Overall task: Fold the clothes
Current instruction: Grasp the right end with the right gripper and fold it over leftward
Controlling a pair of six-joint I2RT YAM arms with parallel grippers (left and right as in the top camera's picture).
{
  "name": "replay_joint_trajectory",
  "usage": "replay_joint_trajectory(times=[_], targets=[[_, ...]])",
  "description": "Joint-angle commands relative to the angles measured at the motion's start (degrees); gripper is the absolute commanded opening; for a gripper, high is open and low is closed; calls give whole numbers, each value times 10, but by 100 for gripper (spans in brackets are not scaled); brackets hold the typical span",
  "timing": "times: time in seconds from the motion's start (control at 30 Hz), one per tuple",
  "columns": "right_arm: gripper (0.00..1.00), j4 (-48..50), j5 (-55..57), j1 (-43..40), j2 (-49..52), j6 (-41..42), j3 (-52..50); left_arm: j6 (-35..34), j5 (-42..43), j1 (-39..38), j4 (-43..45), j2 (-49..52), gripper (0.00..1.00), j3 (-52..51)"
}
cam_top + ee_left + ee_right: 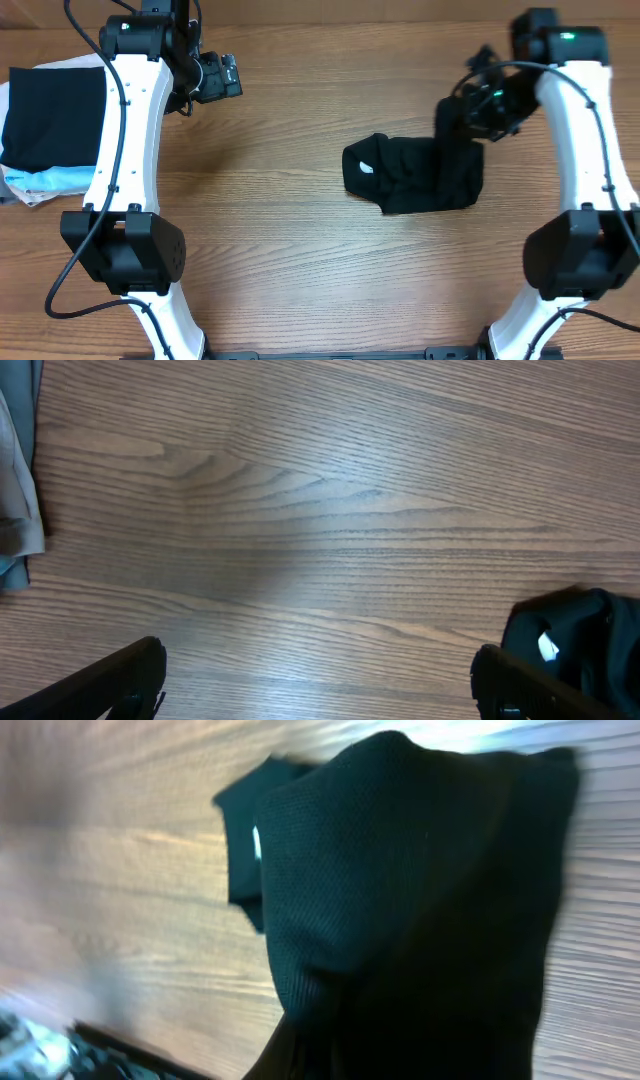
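The clothes, a black T-shirt (pixel 412 176), lie bunched on the wooden table right of centre, with a small white logo (pixel 366 169) facing up. My right gripper (pixel 460 120) is shut on the shirt's far right edge and holds that part lifted off the table. In the right wrist view the black fabric (pixel 420 900) fills most of the picture and hides the fingers. My left gripper (pixel 226 76) hangs open over bare wood at the far left, well apart from the shirt. Its fingers (pixel 115 685) frame empty table, and the T-shirt (pixel 590 635) shows behind the right finger.
A stack of folded garments (pixel 50 130), black on top of pale blue and white, sits at the table's left edge beside the left arm. Its grey edge (pixel 15 480) shows in the left wrist view. Bare wood lies between the stack and the shirt.
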Motion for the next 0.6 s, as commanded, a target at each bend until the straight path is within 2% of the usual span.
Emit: replay_joint_trajectory(times=[0.0, 0.17, 0.43, 0.5, 0.57], targets=[[4, 14, 9, 45, -6, -2, -30, 0, -5, -1, 1, 2, 100, 1], [4, 79, 9, 111, -6, 7, -99, 0, -5, -1, 1, 2, 100, 1], [4, 248, 9, 187, -6, 83, -187, 0, -5, -1, 1, 2, 100, 1], [8, 281, 18, 196, -6, 97, -202, 0, -5, -1, 1, 2, 100, 1], [19, 308, 28, 203, -6, 105, -219, 0, -5, -1, 1, 2, 100, 1]])
